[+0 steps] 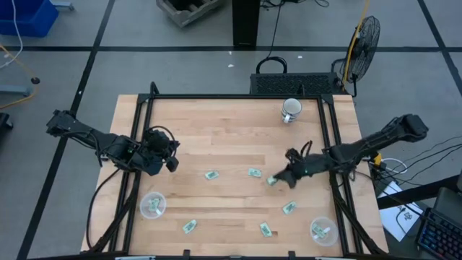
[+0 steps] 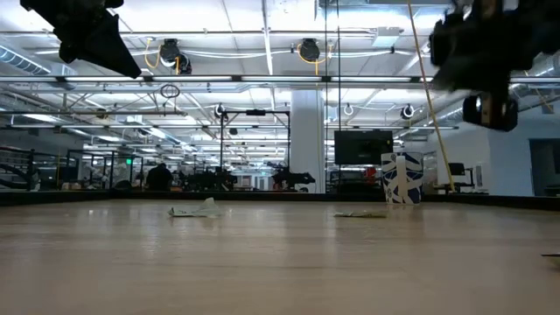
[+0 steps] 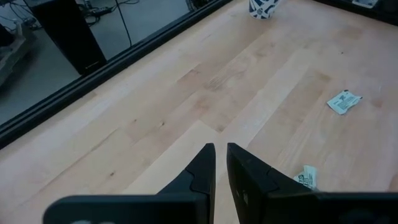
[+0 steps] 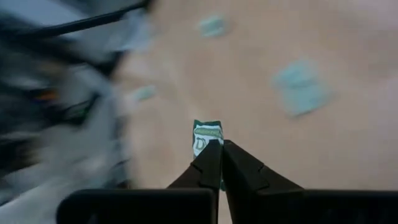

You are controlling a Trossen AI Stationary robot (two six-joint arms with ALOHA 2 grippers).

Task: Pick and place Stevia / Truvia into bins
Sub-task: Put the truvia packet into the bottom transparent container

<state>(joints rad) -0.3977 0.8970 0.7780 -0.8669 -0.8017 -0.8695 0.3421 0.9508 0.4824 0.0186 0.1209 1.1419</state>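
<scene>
Right tool [image 4: 219, 148] pinching a sachet [image 4: 207, 138], seemingly airborne, only its wrist view shows it, left tool [image 3: 220, 152] slightly open, empty.

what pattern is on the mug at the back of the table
White mug with dark blue patches; the low view shows it best.

Bright overhead room light; right wrist view heavily motion-blurred.

1. Worktop [image 1: 231, 141]: pale blond wood, black frame.
2. Sachets [image 1: 211, 175]: pale green and white.
3. Mug [image 1: 291, 110]: white, blue pattern.
4. Cups [image 1: 152, 205]: whitish, translucent.
5. Right tool [image 4: 219, 152]: black.
</scene>
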